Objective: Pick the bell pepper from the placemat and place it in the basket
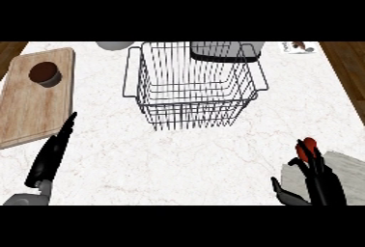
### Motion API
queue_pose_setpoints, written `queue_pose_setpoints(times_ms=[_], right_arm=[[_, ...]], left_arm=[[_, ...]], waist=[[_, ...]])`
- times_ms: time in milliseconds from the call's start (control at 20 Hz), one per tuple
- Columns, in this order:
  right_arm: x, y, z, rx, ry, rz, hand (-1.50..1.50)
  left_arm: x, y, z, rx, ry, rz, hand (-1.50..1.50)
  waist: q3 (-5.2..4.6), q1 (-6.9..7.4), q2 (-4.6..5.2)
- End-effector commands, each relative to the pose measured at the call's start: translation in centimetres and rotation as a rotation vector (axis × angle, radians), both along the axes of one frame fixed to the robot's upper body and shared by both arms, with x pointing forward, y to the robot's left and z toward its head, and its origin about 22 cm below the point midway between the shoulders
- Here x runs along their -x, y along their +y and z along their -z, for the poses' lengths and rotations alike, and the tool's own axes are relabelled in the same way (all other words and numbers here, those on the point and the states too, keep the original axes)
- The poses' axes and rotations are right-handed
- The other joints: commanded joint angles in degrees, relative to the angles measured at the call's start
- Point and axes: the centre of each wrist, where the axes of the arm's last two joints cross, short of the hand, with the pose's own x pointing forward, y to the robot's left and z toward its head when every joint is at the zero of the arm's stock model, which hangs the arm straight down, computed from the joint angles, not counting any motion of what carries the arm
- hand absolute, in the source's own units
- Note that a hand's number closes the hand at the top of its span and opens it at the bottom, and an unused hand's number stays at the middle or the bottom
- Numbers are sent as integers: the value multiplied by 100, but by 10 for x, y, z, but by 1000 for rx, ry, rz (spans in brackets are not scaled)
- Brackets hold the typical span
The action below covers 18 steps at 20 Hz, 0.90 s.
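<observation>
Red is what I'm locking onto here: the bell pepper (309, 147) shows as a small red lump at the near right, poking out from between the black fingers of my right hand (318, 179). The hand is still open over it, so I wouldn't call that a grasp yet, and most of the pepper is hidden and I can't tell its long axis. Under the hand there's a grey placemat (351, 166) at the right edge, and the pepper looks like it's right over or just off it, can't say whether it's lifted.

The wire basket (191, 86) sits far and to the left of that hand, well apart, roughly mid-tabletop. So the move I'm expecting is closing the hand, up, then away and leftward over the near rim before letting go. Right hand is obviously the one for it.

My left hand (53, 153) is at the near left, fingers straight, resting, holding nothing. Beyond it there's a wooden cutting board (32, 108) with a dark brown cup (45, 73) on it. All on a white marble tabletop (178, 159).
</observation>
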Motion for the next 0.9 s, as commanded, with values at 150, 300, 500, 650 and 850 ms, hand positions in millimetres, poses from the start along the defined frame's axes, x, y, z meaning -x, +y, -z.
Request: queue_pose_setpoints(times_ms=[150, 300, 500, 650, 850], right_arm=[[-19, 21, -20, -80, 175, 214, 150], [-51, 48, -70, -106, 80, 214, 150], [-60, 64, -148, -117, -56, 223, 150], [-42, 81, -197, -109, -93, 221, 150], [-19, 105, -265, -128, -116, 195, 150]], left_arm=[[-1, 0, -5, 10, 11, -1, 0], [-5, 1, 0, 17, 22, -25, 0], [17, 5, 14, 8, 34, -39, 0], [14, 12, 8, 2, 26, -38, 0], [13, 11, 16, 1, 33, -40, 0]], waist=[[214, -31, 65], [212, -151, 46], [214, -157, -25], [230, -229, -16], [235, -230, 1]])
